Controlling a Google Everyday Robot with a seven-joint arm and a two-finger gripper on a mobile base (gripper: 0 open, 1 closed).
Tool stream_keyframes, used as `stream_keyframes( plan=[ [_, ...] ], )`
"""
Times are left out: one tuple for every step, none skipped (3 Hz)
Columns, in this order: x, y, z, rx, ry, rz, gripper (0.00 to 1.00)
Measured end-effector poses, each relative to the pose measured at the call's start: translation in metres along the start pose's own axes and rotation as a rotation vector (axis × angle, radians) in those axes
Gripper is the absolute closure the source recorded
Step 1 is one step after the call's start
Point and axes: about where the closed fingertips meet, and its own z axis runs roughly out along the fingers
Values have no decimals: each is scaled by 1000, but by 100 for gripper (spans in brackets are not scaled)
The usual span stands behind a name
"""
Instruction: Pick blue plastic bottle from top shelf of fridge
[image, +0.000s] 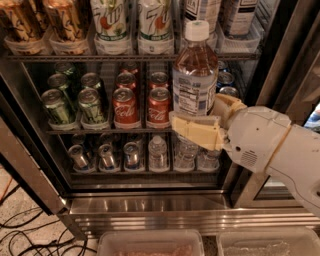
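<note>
My gripper (202, 125) is shut on the blue plastic bottle (195, 75), a large clear bottle with a white screw cap and a blue-and-white label with a black text panel. I hold it upright by its lower part, in front of the open fridge (150, 205) and out past the shelves. One cream finger (195, 131) crosses the bottle's front. The top shelf (90, 57) runs behind it with clear cup trays holding 7up bottles (110, 20), gold cans and white-labelled bottles. My white arm comes in from the lower right.
The middle rack holds green cans (60, 105) and red cola cans (125, 105). The bottom rack holds cans and tiny water bottles (157, 152). The dark door frame (280, 55) stands on the right. Cables (30, 240) lie on the floor, and two clear bins (150, 245) are below.
</note>
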Motion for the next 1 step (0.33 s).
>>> stream_keyframes(
  plan=[
    [0,0,0,0,0,0,100]
  ],
)
